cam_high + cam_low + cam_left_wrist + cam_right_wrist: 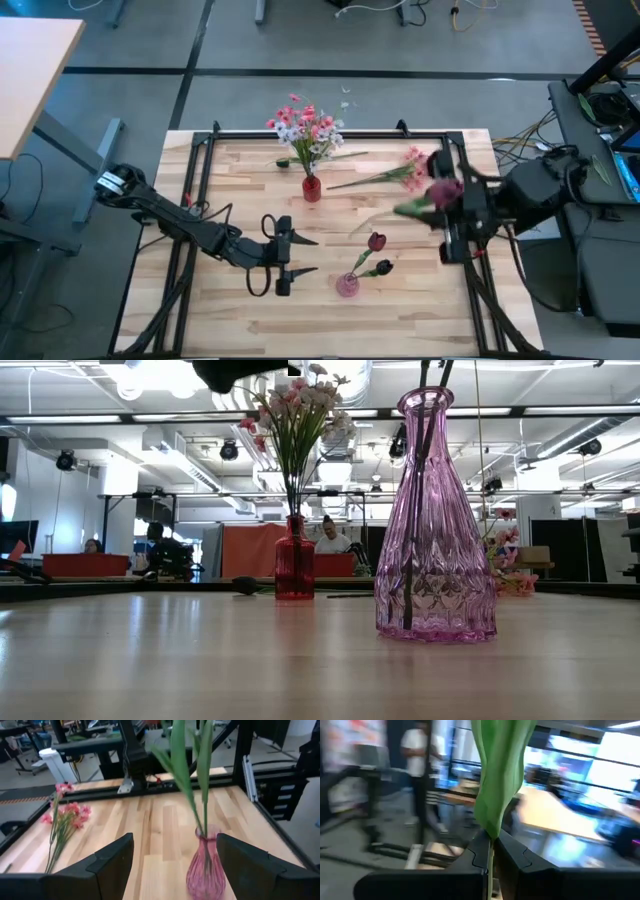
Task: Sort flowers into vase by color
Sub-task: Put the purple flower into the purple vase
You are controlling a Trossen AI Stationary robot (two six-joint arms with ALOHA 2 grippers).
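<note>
Right gripper is clamped on the green stem of a dark red tulip, held in the air at the right of the high view, bud up-left of the wrist, so this reads as mid-carry toward the pink vase at lower centre, which already has two dark buds in it. Left gripper waits just left of that vase with fingers spread wide and empty. Next: swing the stem upright over the narrow neck and lower it in; loose pink flowers at upper right probably belong in the red vase at upper centre.
</note>
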